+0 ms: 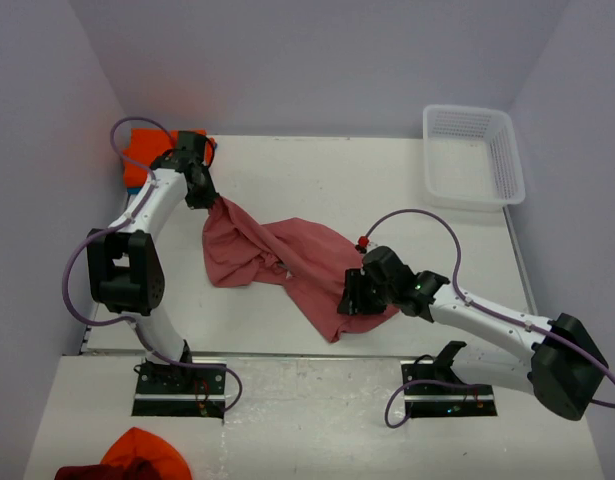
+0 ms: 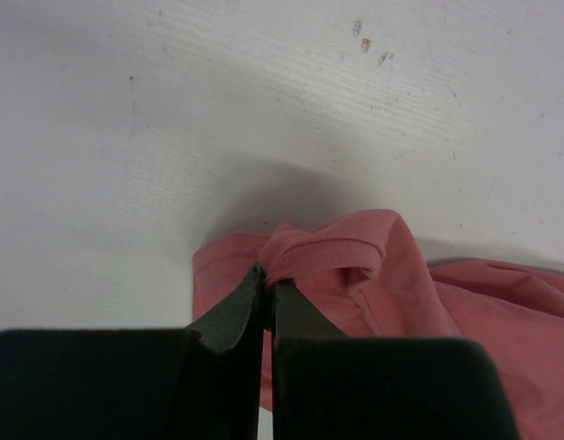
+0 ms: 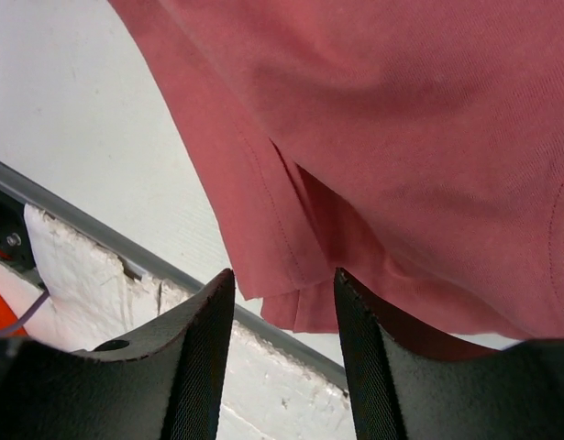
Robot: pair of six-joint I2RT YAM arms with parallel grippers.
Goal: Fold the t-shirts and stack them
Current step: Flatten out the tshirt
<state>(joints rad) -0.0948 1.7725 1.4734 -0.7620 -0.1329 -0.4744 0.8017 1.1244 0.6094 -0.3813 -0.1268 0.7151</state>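
The salmon-red t-shirt lies crumpled across the middle of the table. My left gripper is shut on a rolled hem of this shirt and holds that end up at the shirt's upper left. My right gripper is open just above the shirt's lower right corner; the hem corner sits between the fingers. A bright orange t-shirt lies folded at the far left corner with a sliver of teal-blue cloth at its right edge.
A white lattice basket stands at the far right corner. Orange and dark red cloth lies on the floor area at the bottom left. The table's near edge is close to the right gripper.
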